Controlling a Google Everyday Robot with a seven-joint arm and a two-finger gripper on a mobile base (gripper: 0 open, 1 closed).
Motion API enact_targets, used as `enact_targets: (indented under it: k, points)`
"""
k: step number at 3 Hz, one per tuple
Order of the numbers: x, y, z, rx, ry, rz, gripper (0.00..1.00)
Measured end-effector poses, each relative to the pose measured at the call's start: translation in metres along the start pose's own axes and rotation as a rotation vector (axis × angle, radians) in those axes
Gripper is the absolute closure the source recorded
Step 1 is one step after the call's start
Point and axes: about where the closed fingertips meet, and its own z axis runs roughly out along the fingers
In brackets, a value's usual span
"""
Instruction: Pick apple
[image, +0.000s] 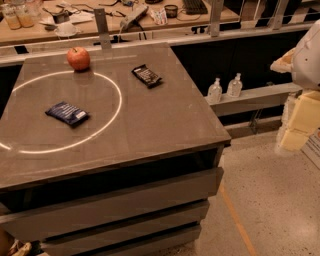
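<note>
The apple (78, 58) is small, round and red-orange with a short dark stem. It sits upright near the far left edge of the grey-brown table (165, 125), on the rim of a bright ring of light. My gripper (299, 120) hangs at the far right edge of the view, beyond the table's right side and above the floor, far from the apple. It is pale yellow, below a white arm part (309, 52). Nothing shows in it.
A dark blue snack packet (67, 113) lies on the left of the table, and a dark brown one (146, 75) towards the back. Two small clear bottles (224, 89) stand on a low ledge to the right. A cluttered wooden desk (115, 20) runs behind.
</note>
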Motion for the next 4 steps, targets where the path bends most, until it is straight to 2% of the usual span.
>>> enact_targets:
  k: [1,2,3,4]
  points:
    - [0.000,0.000,0.000,0.000,0.000,0.000,0.00]
    - [-0.014,-0.004,0.003,-0.007,-0.087,-0.016,0.00]
    - [-0.061,-0.025,0.021,-0.023,-0.291,-0.030,0.00]
    - [-0.116,-0.044,0.044,-0.021,-0.480,-0.011,0.00]
